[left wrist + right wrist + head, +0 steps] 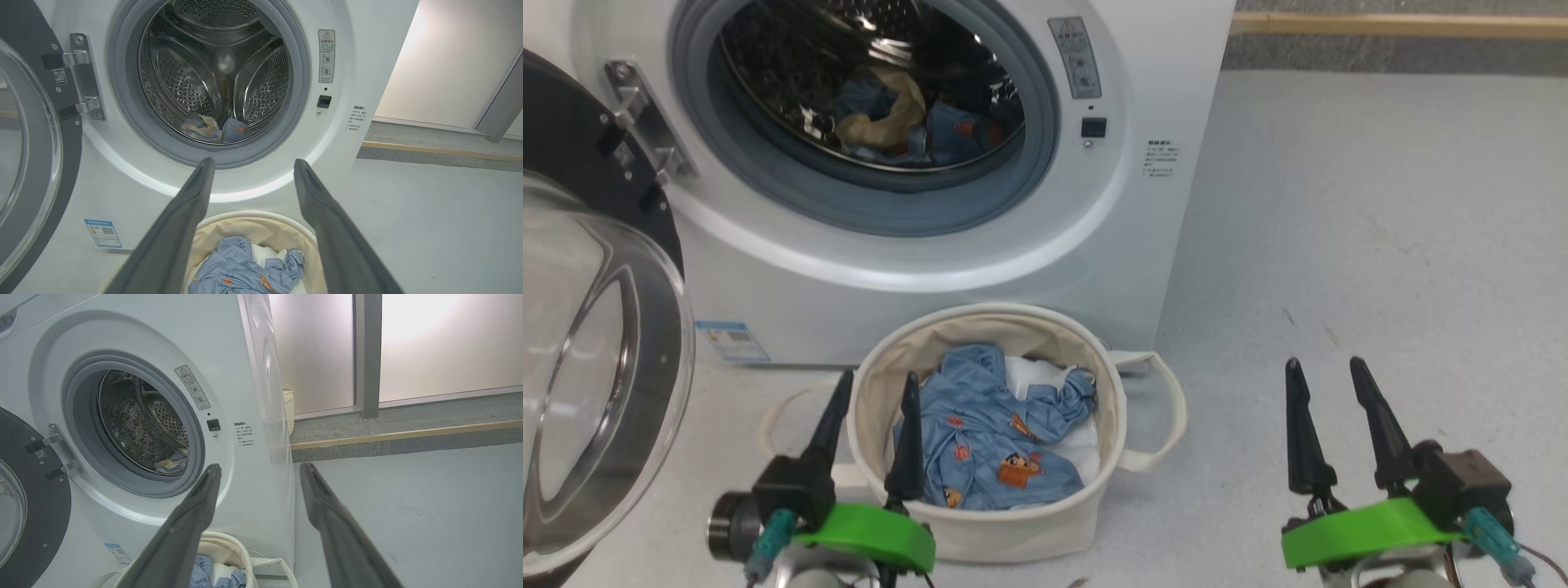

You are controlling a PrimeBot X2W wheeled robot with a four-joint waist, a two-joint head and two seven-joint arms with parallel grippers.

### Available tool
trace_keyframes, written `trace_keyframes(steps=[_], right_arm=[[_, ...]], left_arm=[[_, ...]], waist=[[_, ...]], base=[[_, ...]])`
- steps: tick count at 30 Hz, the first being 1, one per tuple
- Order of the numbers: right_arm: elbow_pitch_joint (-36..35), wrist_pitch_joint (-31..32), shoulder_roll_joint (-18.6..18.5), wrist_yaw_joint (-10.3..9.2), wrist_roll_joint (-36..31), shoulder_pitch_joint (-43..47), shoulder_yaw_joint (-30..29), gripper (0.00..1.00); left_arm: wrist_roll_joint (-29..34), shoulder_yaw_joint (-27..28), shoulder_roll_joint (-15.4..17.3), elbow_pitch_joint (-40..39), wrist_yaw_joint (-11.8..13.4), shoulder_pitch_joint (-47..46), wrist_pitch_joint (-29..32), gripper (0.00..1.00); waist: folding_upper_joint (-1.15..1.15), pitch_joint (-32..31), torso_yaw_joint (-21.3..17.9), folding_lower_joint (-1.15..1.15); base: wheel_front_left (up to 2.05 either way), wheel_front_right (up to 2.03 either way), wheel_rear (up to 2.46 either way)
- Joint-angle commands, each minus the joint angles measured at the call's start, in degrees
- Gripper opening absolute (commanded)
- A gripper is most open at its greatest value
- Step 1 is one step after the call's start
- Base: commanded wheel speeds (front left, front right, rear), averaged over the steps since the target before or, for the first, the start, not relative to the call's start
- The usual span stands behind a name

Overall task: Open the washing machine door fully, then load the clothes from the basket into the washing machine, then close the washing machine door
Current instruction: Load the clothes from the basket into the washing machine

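The washing machine (1143, 98) stands with its door (596, 343) swung wide to the left, glass bowl facing out. Some clothes (898, 122), blue and cream, lie in the steel drum (216, 73). More light-blue clothes (988, 441) with orange patches rest on a white sheet in the cream basket (988, 535) before the washer. My left gripper (876, 388) is open, empty, its tips over the basket's left rim. My right gripper (1327, 371) stands open and empty over bare floor to the basket's right. In the left wrist view the open fingers (184, 216) show below the drum mouth.
The open door (28, 147) fills the space left of the basket. Grey floor (1380, 229) spreads to the right of the washer. A raised step with a yellow strip (408, 435) and a pale wall lie behind. A small pale bin (288, 408) stands beside the washer.
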Motion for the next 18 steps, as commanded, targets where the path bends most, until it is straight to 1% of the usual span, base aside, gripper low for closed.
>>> trace_keyframes(steps=[1, 3, 9, 15, 18], right_arm=[[-1.42, -0.26, -0.15, 0.01, 0.04, -0.16, 1.01, 1.00], [-1.10, -0.26, -0.15, 0.01, -0.15, 0.42, 0.72, 1.00], [0.22, -0.26, -0.15, 0.01, -0.07, 1.45, 0.04, 1.00], [0.34, -0.26, -0.15, 0.01, -0.36, 1.44, 0.43, 1.00], [0.64, -0.26, -0.15, 0.01, -0.07, 1.57, 0.46, 1.00]], left_arm=[[0.71, 1.10, 0.88, -2.15, 0.04, -0.54, -0.26, 1.00], [1.30, 0.56, 0.88, -2.32, 0.24, 0.17, -0.26, 1.00], [0.41, -0.76, 0.87, -2.07, 0.93, 1.40, -0.26, 1.00], [0.32, -0.94, 0.87, -1.90, 1.56, 1.58, -0.26, 1.00], [-0.08, -0.46, 0.87, -0.89, 2.42, 1.50, -0.26, 1.00]], waist=[[-0.01, -1.21, -0.23, 0.01], [-0.01, -1.78, -0.36, 0.01], [-0.01, -3.00, -0.48, 0.01], [-0.01, -2.61, -0.51, 0.01], [-0.01, -2.22, -0.39, 0.01]], base=[[0.00, 0.00, 0.00], [0.00, 0.00, 0.00], [0.00, 0.00, 0.00], [0.00, 0.00, 0.00], [0.00, 0.00, 0.00]])
